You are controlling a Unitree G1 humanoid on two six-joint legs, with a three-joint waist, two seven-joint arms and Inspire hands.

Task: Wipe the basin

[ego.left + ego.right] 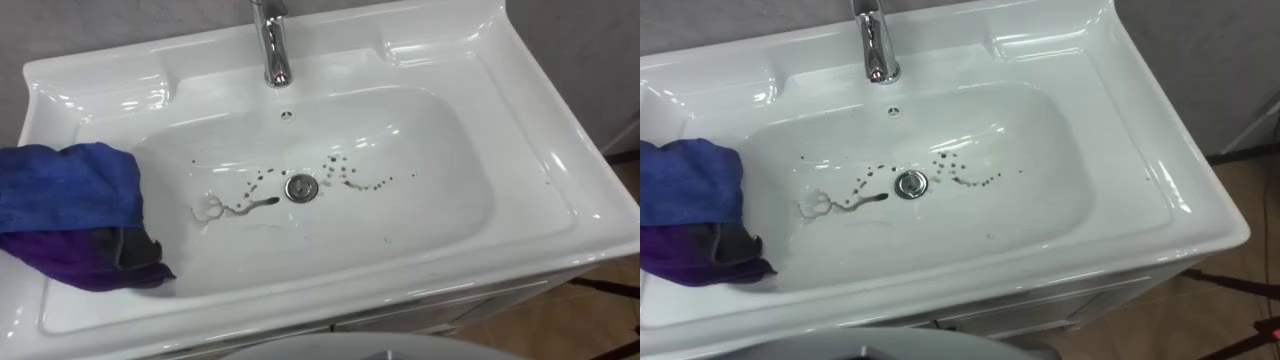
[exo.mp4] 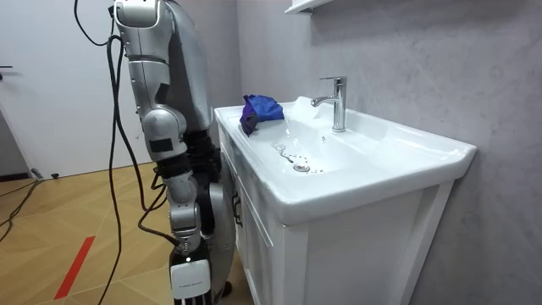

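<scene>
Blue-purple cloth is seen slumped over the left rim of the white basin, the right hand hung low beside the cabinet with its state untellable; dark specks by the drain could be smeared, not lifted, if the cloth is loosely gripped.

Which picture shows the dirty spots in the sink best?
The left eye view: it looks down into the basin, so the dark spots beside the drain spread plainly. The right eye view shows nearly the same. The room view shows them sideways, as faint specks.
</scene>
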